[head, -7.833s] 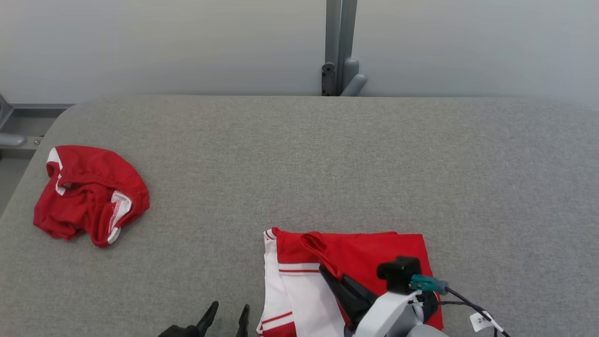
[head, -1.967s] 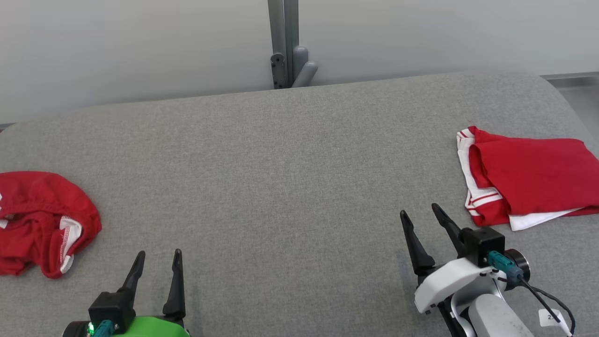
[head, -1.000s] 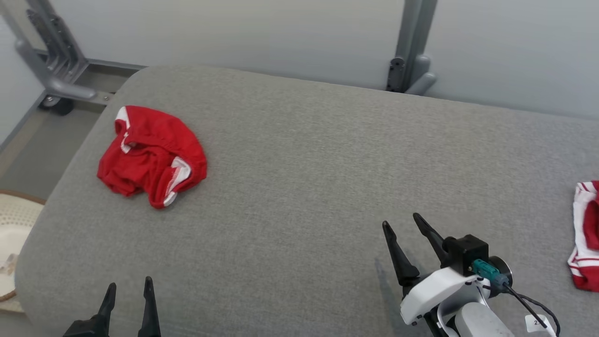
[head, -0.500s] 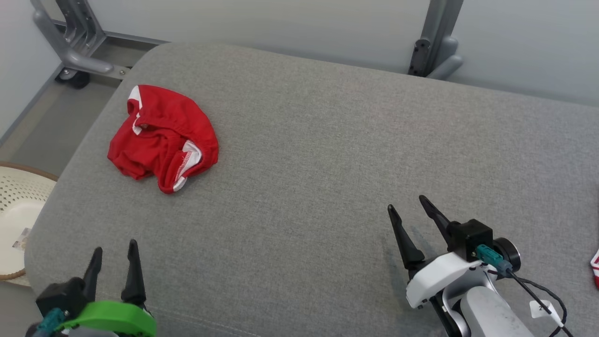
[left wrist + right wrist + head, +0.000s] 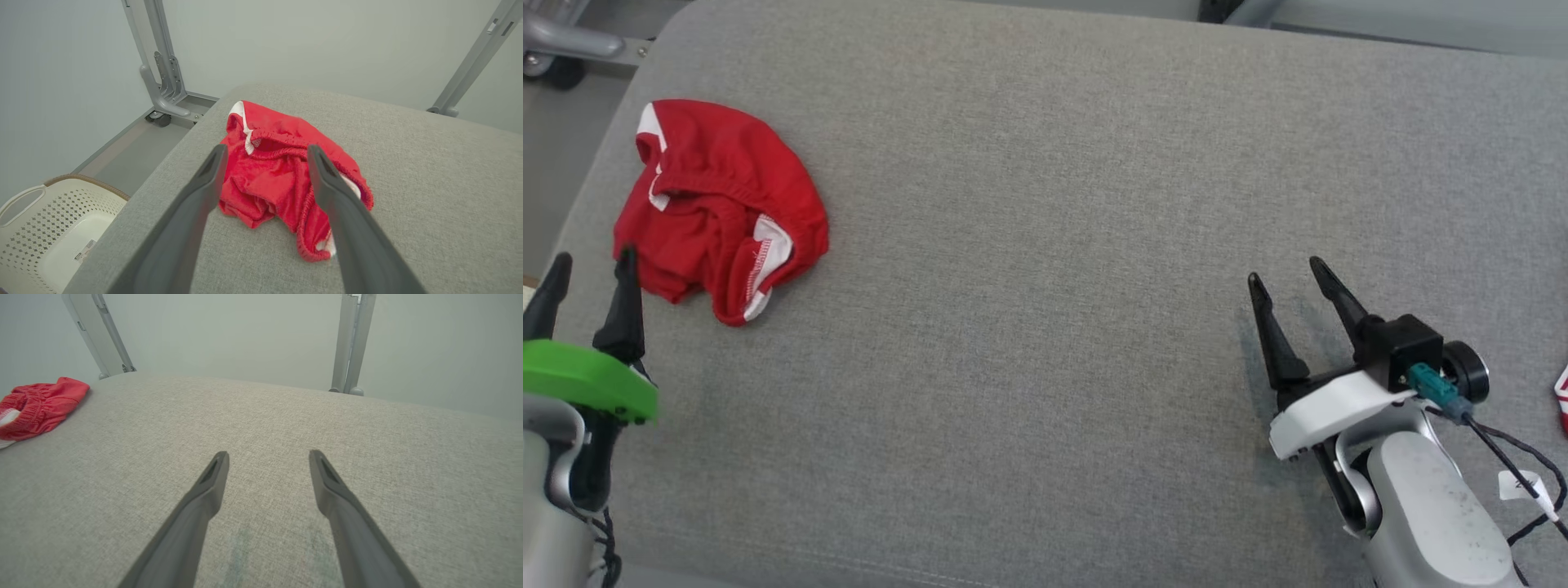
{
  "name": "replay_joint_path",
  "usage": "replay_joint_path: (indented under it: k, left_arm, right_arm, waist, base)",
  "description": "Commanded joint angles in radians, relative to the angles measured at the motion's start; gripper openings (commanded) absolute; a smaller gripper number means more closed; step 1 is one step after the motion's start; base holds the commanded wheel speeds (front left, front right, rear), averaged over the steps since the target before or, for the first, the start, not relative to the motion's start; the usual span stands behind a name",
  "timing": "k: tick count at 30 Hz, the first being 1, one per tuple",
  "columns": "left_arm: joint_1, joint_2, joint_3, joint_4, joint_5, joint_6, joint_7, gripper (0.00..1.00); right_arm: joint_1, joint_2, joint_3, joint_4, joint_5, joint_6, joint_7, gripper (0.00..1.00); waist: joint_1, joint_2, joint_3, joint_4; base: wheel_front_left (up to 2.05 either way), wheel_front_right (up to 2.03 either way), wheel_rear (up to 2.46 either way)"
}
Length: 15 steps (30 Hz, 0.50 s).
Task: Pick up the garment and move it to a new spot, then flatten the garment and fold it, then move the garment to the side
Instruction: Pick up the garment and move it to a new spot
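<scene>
A crumpled red garment (image 5: 715, 204) with white trim lies in a heap near the left end of the grey padded table (image 5: 1045, 204). My left gripper (image 5: 592, 265) hangs open just short of its near left edge. In the left wrist view the garment (image 5: 282, 175) sits between and beyond the two spread fingers (image 5: 265, 151), apart from them. My right gripper (image 5: 1286, 273) stands open over bare table at the right, and its wrist view (image 5: 267, 455) shows the garment (image 5: 41, 404) far off to the left.
A sliver of a folded red and white garment (image 5: 1561, 396) shows at the right edge. A cream perforated basket (image 5: 45, 228) stands on the floor left of the table. Grey metal frame posts (image 5: 163, 73) rise behind the table.
The head camera has tilted down and turned, shifting the whole picture. My left gripper has come up close to the crumpled garment. The right gripper has opened.
</scene>
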Motion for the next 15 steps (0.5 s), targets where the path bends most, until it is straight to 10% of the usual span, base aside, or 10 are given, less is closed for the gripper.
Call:
replay_joint_path:
  k: [1,15]
  left_arm:
    - [-0.052,0.032,-0.04,0.009,-0.043,0.001,0.02,1.0]
    - [-0.234,0.104,-0.282,0.225,-0.401,0.001,0.21,1.0]
  right_arm:
    - [-0.023,-0.003,-0.01,-0.019,-0.011,-0.001,0.0,1.0]
    - [-0.093,-0.017,-0.065,-0.113,-0.047,-0.001,0.0,1.0]
  waist:
    - [0.0,0.0,0.078,-0.054]
    - [0.0,0.0,0.211,-0.145]
  base:
    - [0.0,0.0,0.0]
    - [0.0,0.0,0.0]
